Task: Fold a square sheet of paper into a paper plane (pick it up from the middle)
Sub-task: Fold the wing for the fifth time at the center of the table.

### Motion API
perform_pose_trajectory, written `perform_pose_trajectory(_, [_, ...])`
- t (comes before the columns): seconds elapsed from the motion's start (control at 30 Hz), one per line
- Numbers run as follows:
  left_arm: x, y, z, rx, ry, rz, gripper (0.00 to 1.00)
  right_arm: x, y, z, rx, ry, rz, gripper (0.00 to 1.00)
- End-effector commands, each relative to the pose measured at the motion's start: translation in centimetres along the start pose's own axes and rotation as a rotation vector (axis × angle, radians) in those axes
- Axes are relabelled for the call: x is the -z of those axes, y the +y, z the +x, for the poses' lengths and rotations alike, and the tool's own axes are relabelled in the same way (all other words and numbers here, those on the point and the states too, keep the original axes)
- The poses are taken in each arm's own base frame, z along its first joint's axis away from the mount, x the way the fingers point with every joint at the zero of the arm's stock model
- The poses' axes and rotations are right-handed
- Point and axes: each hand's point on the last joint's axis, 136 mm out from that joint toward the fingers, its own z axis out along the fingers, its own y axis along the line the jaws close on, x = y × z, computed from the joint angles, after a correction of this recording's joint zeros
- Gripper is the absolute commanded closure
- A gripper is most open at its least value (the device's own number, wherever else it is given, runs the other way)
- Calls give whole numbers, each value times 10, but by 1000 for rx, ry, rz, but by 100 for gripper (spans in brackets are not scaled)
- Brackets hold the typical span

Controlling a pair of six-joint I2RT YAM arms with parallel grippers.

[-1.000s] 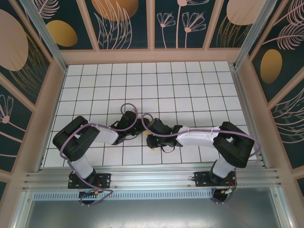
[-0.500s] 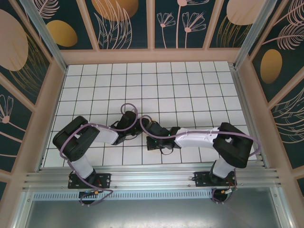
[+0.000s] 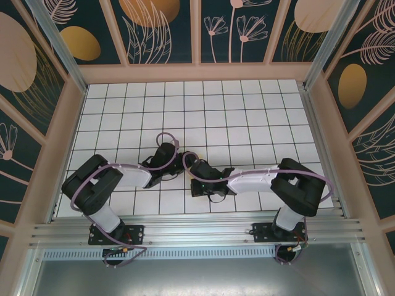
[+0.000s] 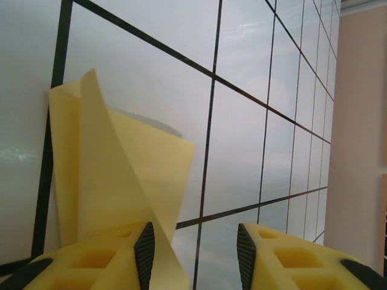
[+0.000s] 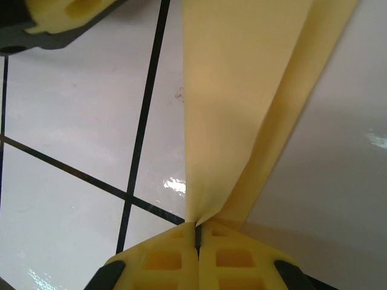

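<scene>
The pale-yellow sheet of paper [image 4: 115, 175] is folded into long layers and stands up off the white tiles. In the left wrist view it leans against the inner pad of my left finger [image 4: 144, 254]. My left gripper [image 4: 193, 257] is open, with a wide gap and bare tile between its jaws. In the right wrist view the folded paper [image 5: 242, 90] narrows down to a point, and my right gripper [image 5: 198, 232] is shut on that end. In the top view the left gripper [image 3: 178, 166] and the right gripper [image 3: 190, 168] meet nose to nose at the table's middle front.
The white gridded table [image 3: 247, 111] stretches behind both arms to pink wooden walls [image 3: 197, 73]. A pink wall [image 4: 363, 121] also stands at the right of the left wrist view. One yellow finger [image 5: 66, 15] of the left gripper shows at the top left of the right wrist view.
My right gripper moved down a little and shut on the paper's end. The left gripper's jaws have opened wider, and the left arm's elbow has shifted left.
</scene>
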Motion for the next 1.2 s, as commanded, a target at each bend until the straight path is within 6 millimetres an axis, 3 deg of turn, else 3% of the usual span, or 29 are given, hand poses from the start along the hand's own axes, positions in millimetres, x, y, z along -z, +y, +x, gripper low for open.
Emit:
perform_pose_trajectory(0.0, [8,-15,-5,-25,-7,7,54,-3,-11,18,-18,57,-10,99])
perform_pose_trajectory(0.3, [35,-22,-16,-10,-87,-2,49,10,-6,14,105,36,-99,100])
perform_pose_trajectory(0.53, [47,-31,-11,9,-84,78,55,8,-13,14,105,62,-139,99])
perform_pose_trajectory(0.63, [44,-40,0,6,-24,148,57,7,-14,16,102,71,-147,99])
perform_pose_trajectory(0.8, [31,-35,11,34,37,178,60,4,-15,17,96,79,-152,99])
perform_pose_trajectory(1.17, [10,2,23,82,70,121,60,5,-17,14,77,73,-149,98])
